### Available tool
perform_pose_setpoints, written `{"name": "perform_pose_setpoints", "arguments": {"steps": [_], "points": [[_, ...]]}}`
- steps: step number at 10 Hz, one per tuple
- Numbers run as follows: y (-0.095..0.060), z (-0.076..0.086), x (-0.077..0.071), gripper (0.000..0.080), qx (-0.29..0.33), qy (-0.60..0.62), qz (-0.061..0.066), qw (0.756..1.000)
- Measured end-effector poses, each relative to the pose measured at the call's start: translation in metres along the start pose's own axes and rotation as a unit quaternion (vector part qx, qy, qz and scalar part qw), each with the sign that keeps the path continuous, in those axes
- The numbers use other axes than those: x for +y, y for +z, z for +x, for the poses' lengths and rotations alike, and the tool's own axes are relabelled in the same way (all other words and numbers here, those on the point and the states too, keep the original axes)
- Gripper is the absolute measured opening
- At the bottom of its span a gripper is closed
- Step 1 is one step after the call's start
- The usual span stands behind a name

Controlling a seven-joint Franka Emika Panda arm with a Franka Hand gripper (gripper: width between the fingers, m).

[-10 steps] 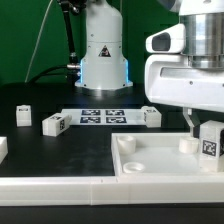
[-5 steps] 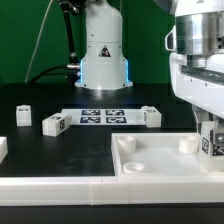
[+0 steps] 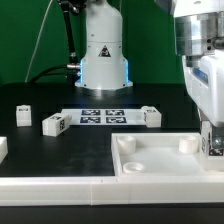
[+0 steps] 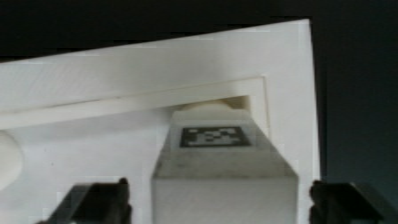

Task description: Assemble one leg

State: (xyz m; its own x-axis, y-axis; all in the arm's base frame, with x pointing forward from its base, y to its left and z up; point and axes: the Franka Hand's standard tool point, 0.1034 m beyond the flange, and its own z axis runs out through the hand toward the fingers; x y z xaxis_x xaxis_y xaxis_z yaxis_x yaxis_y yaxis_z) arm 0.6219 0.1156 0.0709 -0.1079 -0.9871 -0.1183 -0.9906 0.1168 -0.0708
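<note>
The leg (image 4: 217,150), a white oblong block with a square marker tag, stands upright in the near right corner of the large white square piece (image 3: 160,160), which also shows in the wrist view (image 4: 107,90). In the exterior view the leg (image 3: 216,142) is at the right edge, half cut off. My gripper (image 4: 217,203) straddles the leg from above. Its dark fingers (image 4: 98,200) stand on either side, with a narrow gap showing between each finger and the leg. In the exterior view my gripper (image 3: 212,140) reaches down at the right edge.
Three more legs lie on the black table (image 3: 22,115) (image 3: 54,124) (image 3: 150,115), and a white part (image 3: 2,147) sits at the exterior view's left edge. The marker board (image 3: 100,116) lies in front of the robot base (image 3: 103,55). A white strip (image 3: 60,188) runs along the front.
The hand has turned about its vertical axis and now shows its narrow side, shifted slightly to the exterior view's right. The leg stays in the corner.
</note>
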Motion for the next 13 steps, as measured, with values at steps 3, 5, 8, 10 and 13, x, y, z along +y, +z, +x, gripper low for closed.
{"name": "perform_pose_setpoints", "arguments": {"steps": [3,5,8,10,13], "points": [[-0.0009,0.0002,-0.0005,0.0634,0.000,-0.097,-0.003,0.995],[-0.0015,-0.0016,0.0004,0.0647,-0.002,-0.202,-0.009,0.979],[-0.0014,-0.0026,0.0009,0.0649,-0.003,-0.361,-0.017,0.932],[0.0008,-0.0039,-0.0005,0.0649,-0.004,-0.453,-0.027,0.891],[0.0023,-0.0060,-0.0002,0.0649,0.005,-0.558,-0.034,0.829]]}}
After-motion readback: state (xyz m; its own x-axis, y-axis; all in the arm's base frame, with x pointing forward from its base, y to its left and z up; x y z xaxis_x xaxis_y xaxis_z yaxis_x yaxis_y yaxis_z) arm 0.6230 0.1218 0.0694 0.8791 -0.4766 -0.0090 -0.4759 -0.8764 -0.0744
